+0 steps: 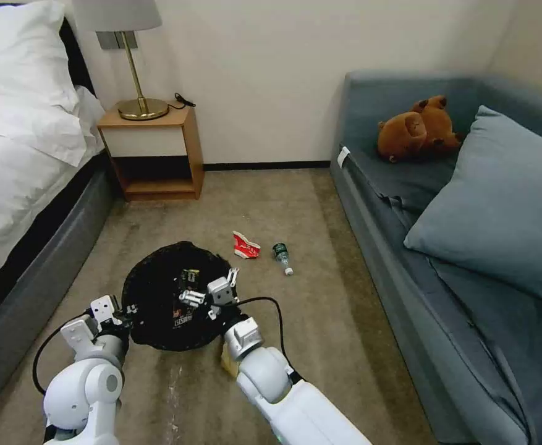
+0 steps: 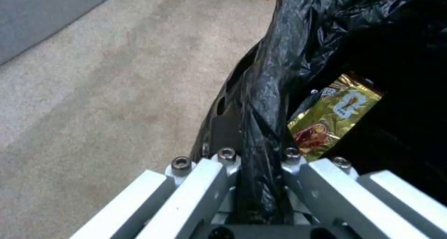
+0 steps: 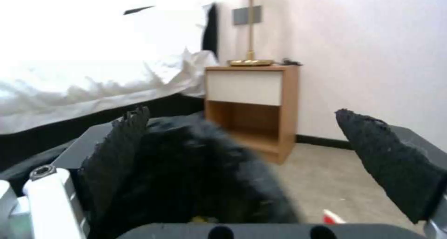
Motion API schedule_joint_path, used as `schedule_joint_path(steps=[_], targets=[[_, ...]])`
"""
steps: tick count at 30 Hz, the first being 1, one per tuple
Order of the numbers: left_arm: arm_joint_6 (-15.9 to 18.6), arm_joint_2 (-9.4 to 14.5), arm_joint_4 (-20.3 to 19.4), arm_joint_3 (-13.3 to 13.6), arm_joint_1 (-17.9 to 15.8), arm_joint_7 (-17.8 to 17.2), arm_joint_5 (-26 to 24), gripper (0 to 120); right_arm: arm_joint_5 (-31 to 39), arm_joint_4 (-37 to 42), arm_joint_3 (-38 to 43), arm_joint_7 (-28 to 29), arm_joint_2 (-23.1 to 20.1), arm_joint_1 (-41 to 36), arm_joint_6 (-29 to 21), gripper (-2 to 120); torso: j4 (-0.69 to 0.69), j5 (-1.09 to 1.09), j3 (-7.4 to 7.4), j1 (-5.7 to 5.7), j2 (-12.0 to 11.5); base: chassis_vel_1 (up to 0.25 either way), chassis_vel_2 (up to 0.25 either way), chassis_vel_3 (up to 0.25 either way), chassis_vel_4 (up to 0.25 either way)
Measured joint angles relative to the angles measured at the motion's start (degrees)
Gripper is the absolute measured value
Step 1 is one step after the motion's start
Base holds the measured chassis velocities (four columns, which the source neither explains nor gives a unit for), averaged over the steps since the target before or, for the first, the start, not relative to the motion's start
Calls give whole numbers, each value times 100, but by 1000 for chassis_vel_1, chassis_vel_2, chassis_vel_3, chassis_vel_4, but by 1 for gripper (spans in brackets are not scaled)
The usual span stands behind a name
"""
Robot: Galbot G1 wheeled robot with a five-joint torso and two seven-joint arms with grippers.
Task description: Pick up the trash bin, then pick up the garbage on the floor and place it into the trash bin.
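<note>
Left gripper [image 2: 258, 183] is clamped on the trash bin [image 1: 159, 296] rim through the black liner; the right gripper [image 1: 212, 290] hangs spread wide over the bin mouth, empty, snack wrapper [image 2: 333, 117] already inside. Carton [image 1: 246, 245] and bottle [image 1: 282, 256] lie on carpet just beyond the bin. I'd keep the bin level and clear the rim before reaching for the carton.

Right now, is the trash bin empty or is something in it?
Not empty. A gold snack wrapper lies inside the trash bin, against its black liner; the left claw is clamped on the rim. Anything deeper: cannot tell.
</note>
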Motion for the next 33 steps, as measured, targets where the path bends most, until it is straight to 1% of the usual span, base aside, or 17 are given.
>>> schedule_joint_path(steps=[5,9,12,13,15,16,18,20,22,23,27,28,29,32,33], targets=[[-34,10,-45,-40,66,0,-73,2,-4,70,283,161,-10,-2,-142,100,0,0,0,0,0,0,0,0,0],[-69,35,-79,-104,115,7,-153,2,-42,85,647,378,15,-11,-385,100,0,0,0,0,0,0,0,0,0],[-73,50,-101,-127,116,7,-192,2,-54,65,754,434,29,-10,-478,100,0,0,0,0,0,0,0,0,0],[-75,69,-131,-157,104,7,-236,2,-25,19,870,527,39,-10,-658,100,0,0,0,0,0,0,0,0,0],[-75,99,-168,-195,72,9,-283,2,31,-123,1000,622,67,-18,-822,100,0,0,0,0,0,0,0,0,0],[-75,99,-168,-195,72,9,-283,2,31,-123,1000,622,67,-18,-822,100,0,0,0,0,0,0,0,0,0],[-75,117,-195,-202,62,18,-304,2,62,-264,1060,631,92,-32,-878,100,0,0,0,0,0,0,0,0,0],[-75,118,-242,-196,59,23,-313,2,161,-634,1161,630,175,-21,-889,100,0,0,0,0,0,0,0,0,0],[-75,115,-254,-195,59,23,-313,2,202,-726,1189,630,194,-13,-894,100,0,0,0,0,0,0,0,0,0],[-82,109,-280,-194,59,29,-317,2,318,-964,1256,634,235,24,-907,100,0,0,0,0,0,0,0,0,0],[-86,98,-316,-201,71,37,-326,2,547,-1239,1285,637,243,40,-1003,100,0,0,0,0,0,0,0,0,0],[-86,74,-333,-208,75,42,-330,2,668,-1410,1285,617,239,36,-1083,100,0,0,0,0,0,0,0,0,0],[-86,74,-333,-208,75,42,-330,2,668,-1410,1285,617,239,36,-1083,100,0,0,0,0,0,0,0,0,0],[-88,26,-345,-206,84,51,-311,2,750,-1905,1267,462,321,31,-1103,100,0,-1,0,0,0,0,0,0,0],[-88,26,-345,-206,84,51,-311,2,750,-1905,1267,462,321,31,-1103,100,0,-1,0,0,0,0,0,0,0]])
